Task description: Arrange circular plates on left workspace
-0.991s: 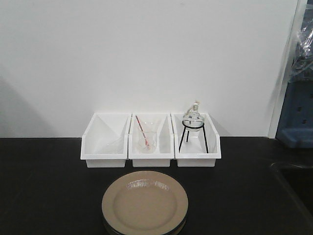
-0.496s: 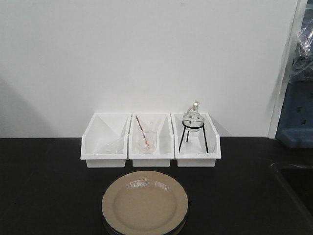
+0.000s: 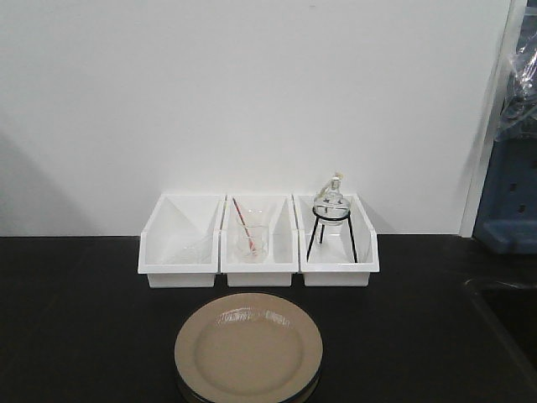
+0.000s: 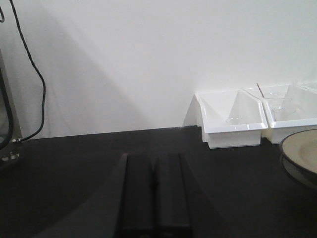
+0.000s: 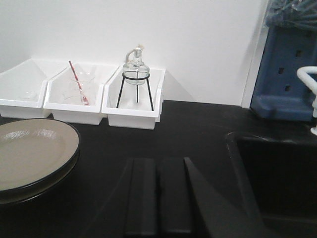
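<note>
Stacked plates on the bench top just before the middle bin, with another bin to its left, a third bin holding a flask on a tripod to its right, and a sink basin at far right.

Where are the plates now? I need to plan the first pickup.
In the front view, the plates sit stacked on the bench top, centred near its front edge, just before the middle white bin.
</note>
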Tool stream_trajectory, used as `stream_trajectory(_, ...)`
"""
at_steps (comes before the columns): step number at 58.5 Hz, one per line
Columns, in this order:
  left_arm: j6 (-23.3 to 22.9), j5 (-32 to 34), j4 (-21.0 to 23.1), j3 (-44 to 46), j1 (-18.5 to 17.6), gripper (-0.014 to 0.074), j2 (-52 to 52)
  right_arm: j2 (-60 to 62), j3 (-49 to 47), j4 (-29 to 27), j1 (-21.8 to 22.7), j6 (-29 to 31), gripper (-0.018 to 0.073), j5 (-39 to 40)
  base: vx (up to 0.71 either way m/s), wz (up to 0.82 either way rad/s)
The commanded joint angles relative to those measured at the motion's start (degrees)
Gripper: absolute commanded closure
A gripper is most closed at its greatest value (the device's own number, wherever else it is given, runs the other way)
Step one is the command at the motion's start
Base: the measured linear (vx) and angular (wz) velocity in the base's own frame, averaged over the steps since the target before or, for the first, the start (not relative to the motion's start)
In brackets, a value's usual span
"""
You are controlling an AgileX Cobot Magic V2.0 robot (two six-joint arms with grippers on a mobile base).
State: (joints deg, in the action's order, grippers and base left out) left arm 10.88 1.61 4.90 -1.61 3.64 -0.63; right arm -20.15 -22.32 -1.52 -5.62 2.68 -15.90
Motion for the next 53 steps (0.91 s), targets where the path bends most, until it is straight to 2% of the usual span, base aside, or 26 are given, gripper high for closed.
stream_trajectory(1,-0.6,4.6,0.6,-0.7,-0.1,0.0596,-0.9,3.9,5.7,4.4,0.0,-6.8,0.0560,11.0,0.00,0.00)
stream_trajectory(8,-0.6,4.6,0.6,-0.7,-0.1,0.0596,-0.9,10.9,16.8,5.5,0.3,-8.5,0.0560,16.3,0.00,0.00)
stream_trajectory(17,-0.6,4.6,0.6,-0.7,-0.1,0.0596,-0.9,19.3,24.2,5.5,2.8,-8.7,0.0560,16.6,0.00,0.00)
stream_trajectory(25,-0.6,4.6,0.6,-0.7,-0.1,0.0596,-0.8,21.4,24.4,5.8,5.4,-8.7,0.0560,13.6,0.00,0.00)
stream_trajectory(53,-0.6,4.6,0.6,-0.7,-0.1,0.0596,-0.8,21.4,24.4,5.7,5.3,-8.7,0.0560,11.8,0.00,0.00)
